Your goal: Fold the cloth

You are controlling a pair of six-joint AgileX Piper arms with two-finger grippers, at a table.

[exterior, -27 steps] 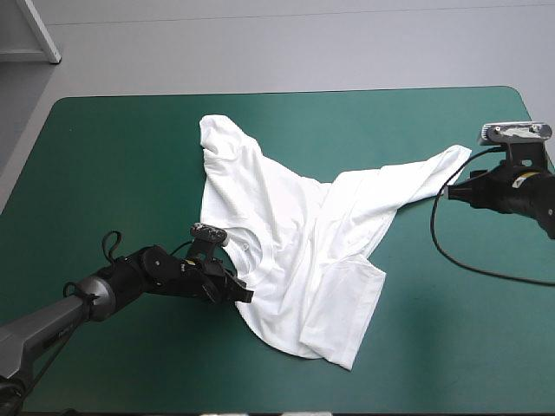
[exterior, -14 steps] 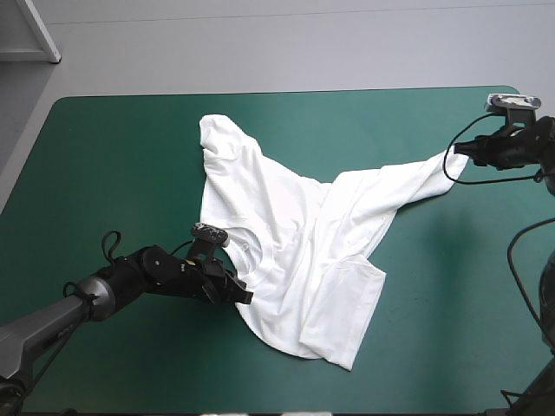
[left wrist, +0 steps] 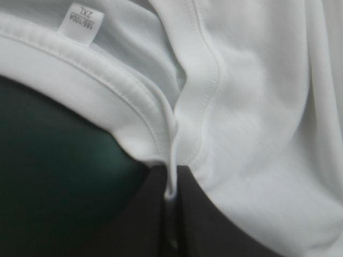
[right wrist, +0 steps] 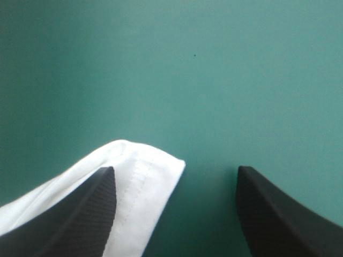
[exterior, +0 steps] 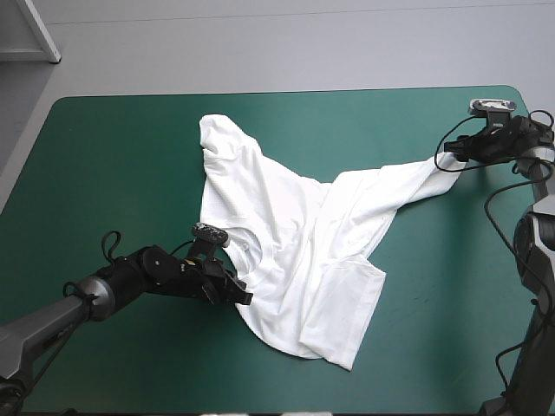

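Observation:
The white T-shirt (exterior: 295, 234) lies crumpled and half spread in the middle of the teal-green table, one sleeve stretched toward the right edge. My left gripper (exterior: 238, 293) sits at the shirt's near left side, shut on the collar hem. In the left wrist view, its fingers (left wrist: 171, 201) pinch the ribbed hem of the T-shirt (left wrist: 257, 107), and a size label (left wrist: 80, 21) shows just ahead. My right gripper (exterior: 445, 156) is at the tip of the stretched sleeve. It (right wrist: 174, 170) stands open, with the T-shirt's sleeve corner (right wrist: 134, 166) lying against one finger (right wrist: 86, 214).
The teal-green cover (exterior: 113, 173) is bare to the left of the shirt and along the front edge. A black cable loops beside the right arm near the table's right edge.
My right arm has swung from the right edge toward the far side, bringing its gripper up to the sleeve tip. The left gripper and the shirt's body have not moved.

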